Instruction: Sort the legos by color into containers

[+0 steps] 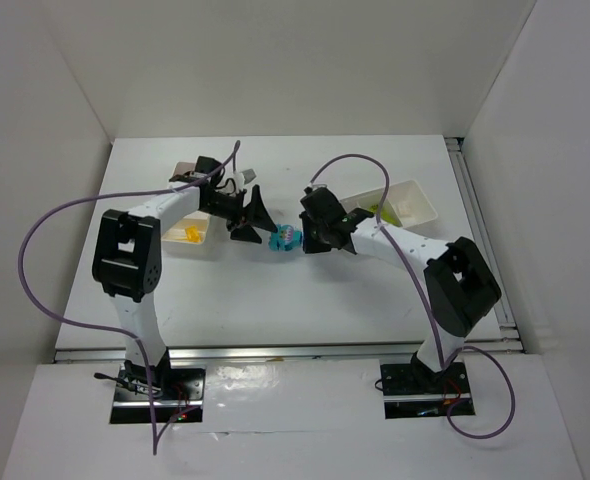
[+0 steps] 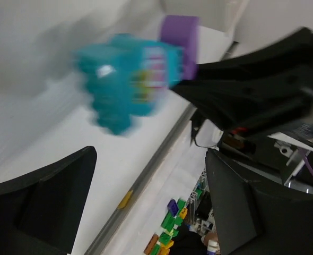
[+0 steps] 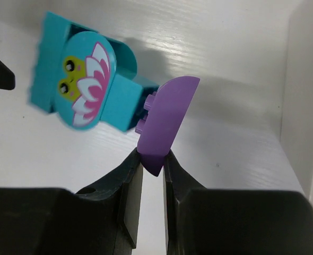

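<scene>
My right gripper (image 1: 301, 238) is shut on a purple curved brick (image 3: 164, 119), pinched at its lower end between the fingertips (image 3: 134, 164). A cyan brick (image 3: 87, 85) with a frog-and-flower picture is stuck to the purple one; the pair (image 1: 287, 238) hangs above mid-table. My left gripper (image 1: 247, 216) is open and empty just left of the pair; in the left wrist view the cyan brick (image 2: 119, 79) is blurred, ahead of its wide-apart fingers (image 2: 40, 196). The left tray (image 1: 203, 246) holds a yellow brick (image 1: 187, 234). The right tray (image 1: 420, 198) holds lime green bricks (image 1: 380, 212).
White walls enclose the table on three sides. A metal rail (image 2: 146, 175) runs along the table's edge. Beyond it, off the table, lies a pile of green, purple and orange bricks (image 2: 172, 223). The left arm covers part of the left tray.
</scene>
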You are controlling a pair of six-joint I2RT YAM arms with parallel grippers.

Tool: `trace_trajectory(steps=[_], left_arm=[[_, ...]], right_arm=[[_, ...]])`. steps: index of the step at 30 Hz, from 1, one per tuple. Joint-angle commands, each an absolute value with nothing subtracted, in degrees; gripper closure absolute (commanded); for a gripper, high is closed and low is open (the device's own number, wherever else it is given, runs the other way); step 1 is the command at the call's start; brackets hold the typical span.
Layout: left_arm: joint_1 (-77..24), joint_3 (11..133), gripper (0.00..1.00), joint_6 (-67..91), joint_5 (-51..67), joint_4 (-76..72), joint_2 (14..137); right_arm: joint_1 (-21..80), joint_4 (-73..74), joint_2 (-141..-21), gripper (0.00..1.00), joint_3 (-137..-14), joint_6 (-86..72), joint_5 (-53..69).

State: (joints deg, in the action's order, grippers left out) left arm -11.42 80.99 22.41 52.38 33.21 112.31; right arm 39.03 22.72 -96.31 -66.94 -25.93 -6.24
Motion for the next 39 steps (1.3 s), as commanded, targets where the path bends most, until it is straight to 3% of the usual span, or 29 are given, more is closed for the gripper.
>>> trace_trajectory(steps=[1, 12, 19, 24, 32, 39], left_arm=[[-10.99, 80.77, 0.06, 21.80, 63.36, 27.61, 109.07], [-11.51, 80.24, 0.06, 24.70, 61.80, 25.66, 110.31], [-9.84, 81.82, 0.10, 26.72, 47.57, 31.62, 108.90], [-9.84, 83.14, 0.10, 26.19, 41.57, 33.92, 108.28], [-12.30, 85.87, 0.08, 25.66, 39.12, 36.29, 110.21], [-12.92, 87.09, 0.06, 25.66, 36.48, 37.35, 110.74]], right_arm=[[39.46, 19.51, -93.43, 1.00, -66.71, -24.79, -5.62], [39.46, 19.51, -92.29, 1.00, -67.32, -24.79, -5.62], [39.99, 20.04, -93.35, 1.00, -69.70, -24.17, -6.23], [39.99, 22.40, -87.64, 1.00, -69.70, -24.17, -14.65], [29.45, 27.24, -83.94, 1.00, -69.52, -24.17, -20.30], [23.83, 26.02, -89.11, 1.00, -70.05, -24.09, -17.23]])
